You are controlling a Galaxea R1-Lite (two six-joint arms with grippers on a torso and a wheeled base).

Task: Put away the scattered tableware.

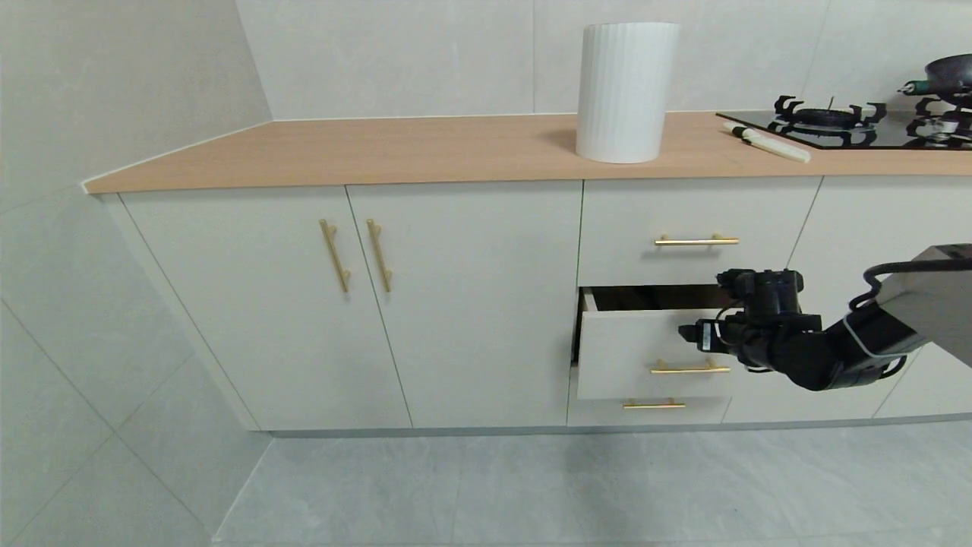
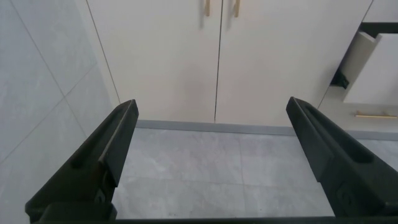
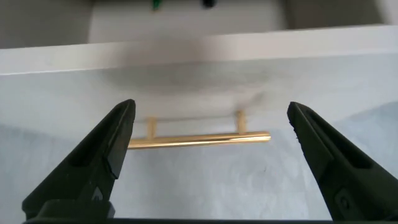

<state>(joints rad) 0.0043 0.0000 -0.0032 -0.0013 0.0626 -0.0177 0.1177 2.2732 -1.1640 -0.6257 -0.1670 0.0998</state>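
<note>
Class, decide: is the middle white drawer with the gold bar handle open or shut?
Partly open: the middle white drawer juts out from the cabinet front, a dark gap showing above its panel.

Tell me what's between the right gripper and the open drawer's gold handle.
Nothing. In the right wrist view the right gripper, open, frames the gold handle, with only the bare white front of the drawer behind it.

Countertop (image 1: 380, 152) carrying, left to right, a cylindrical container (image 1: 626, 91), a knife (image 1: 765, 142) and a gas hob (image 1: 835, 125). Below: double cabinet doors (image 1: 364, 304) at left, stacked drawers at right, the middle drawer (image 1: 645, 349) pulled out, with the right gripper (image 3: 209, 109) near its handle (image 3: 199, 139).
</note>
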